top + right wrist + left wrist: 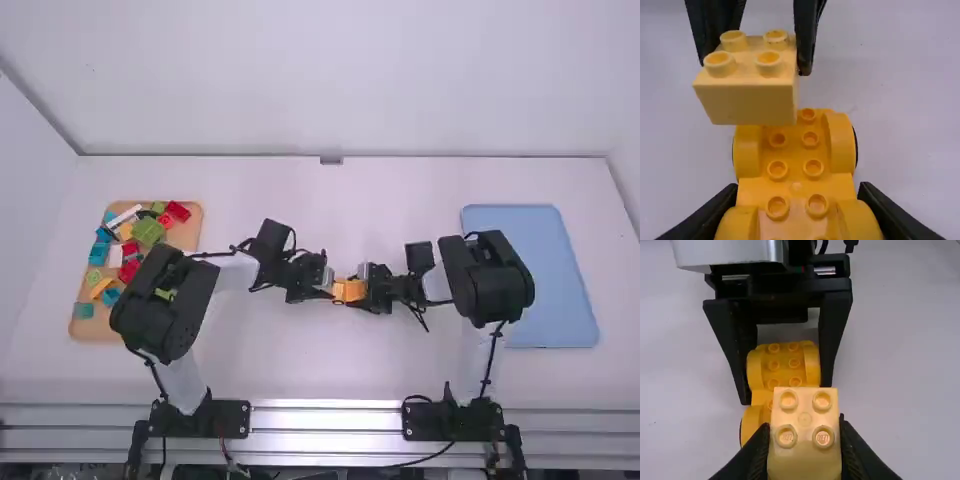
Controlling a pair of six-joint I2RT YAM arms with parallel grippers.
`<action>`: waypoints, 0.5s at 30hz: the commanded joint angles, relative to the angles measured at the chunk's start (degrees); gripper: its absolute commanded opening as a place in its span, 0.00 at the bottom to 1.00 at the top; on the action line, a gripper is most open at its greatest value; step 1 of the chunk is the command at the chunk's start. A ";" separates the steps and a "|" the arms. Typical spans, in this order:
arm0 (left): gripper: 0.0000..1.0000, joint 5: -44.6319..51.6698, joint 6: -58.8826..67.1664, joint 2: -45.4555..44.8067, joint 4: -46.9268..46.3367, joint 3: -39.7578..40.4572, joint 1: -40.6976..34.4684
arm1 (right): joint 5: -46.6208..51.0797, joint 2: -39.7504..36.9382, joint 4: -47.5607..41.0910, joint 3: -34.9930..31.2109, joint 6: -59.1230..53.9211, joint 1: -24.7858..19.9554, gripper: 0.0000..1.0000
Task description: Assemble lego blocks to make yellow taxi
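"So, what's the left hand [328, 284] got?"

"A pale yellow brick [805, 455], pinched between its fingers, studs up."

"And the right hand [366, 290]?"

"Closed on the sides of the yellow car base [795, 152], at one end. A black tyre [856, 150] peeks out by a fender at the other."

"How do the two pieces sit?"

"The brick is above the base, by the end away from the right hand. I can't tell whether they touch. Both are mid-surface [330, 380], between the arms."

"Any writing?"

"Small raised characters on two of the brick's studs."

"What about the sides?"

"On the left, a tan tray [190, 236] of loose blocks: red, green, blue, white, yellow. On the right, a blue tray [545, 275], partly behind the right arm."
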 commanded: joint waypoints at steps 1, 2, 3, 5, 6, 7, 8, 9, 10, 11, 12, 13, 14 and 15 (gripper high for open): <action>0.02 -0.90 -1.64 -1.38 0.28 -0.09 -0.26 | -0.22 0.83 -0.13 -0.22 1.68 0.24 0.47; 0.02 -1.99 -2.80 -1.38 0.87 -0.09 -0.26 | -0.20 0.83 -0.31 -0.02 1.64 0.26 0.48; 0.02 -2.40 -3.28 -1.38 1.09 -0.09 -0.26 | -0.13 0.83 -0.28 0.00 1.66 0.31 0.48; 0.02 -2.89 -4.31 -1.38 2.10 -0.09 -0.26 | 0.07 0.83 -0.07 -0.09 1.14 0.94 0.50; 0.02 -2.86 -4.31 -1.38 2.10 -0.09 -0.26 | 0.20 0.83 -0.11 -0.09 0.96 1.01 0.50; 0.02 -2.69 -3.98 -1.38 2.14 -0.07 -0.28 | 0.92 0.83 -0.13 -0.13 0.83 1.36 0.50; 0.02 -2.73 -3.58 -1.38 2.10 -0.07 -0.33 | 1.79 0.83 -0.13 -0.13 0.87 1.79 0.50; 0.02 -2.93 -3.63 -1.27 2.12 -0.09 -0.68 | 2.73 0.83 -0.11 -0.11 0.85 2.34 0.50; 0.02 -2.99 -3.65 -1.14 2.12 -0.09 -0.92 | 3.13 0.83 -0.07 -0.11 0.81 2.67 0.50; 0.02 -3.26 -3.65 -0.90 2.16 -0.07 -1.18 | 3.63 0.83 -0.04 -0.11 0.81 3.10 0.50; 0.02 -3.80 -3.65 -0.33 2.36 0.00 -1.66 | 4.61 0.83 -0.04 -0.09 0.81 3.82 0.50; 0.02 -4.17 -3.89 -0.09 2.49 -0.02 -1.84 | 5.09 0.83 -0.07 -0.04 0.83 4.09 0.50; 0.02 -4.72 -4.57 0.09 2.56 -0.02 -1.97 | 5.68 0.83 -0.11 0.02 0.90 4.35 0.49; 0.02 -4.83 -5.01 0.11 2.47 -0.02 -2.10 | 6.01 0.83 -0.11 0.11 1.18 4.48 0.49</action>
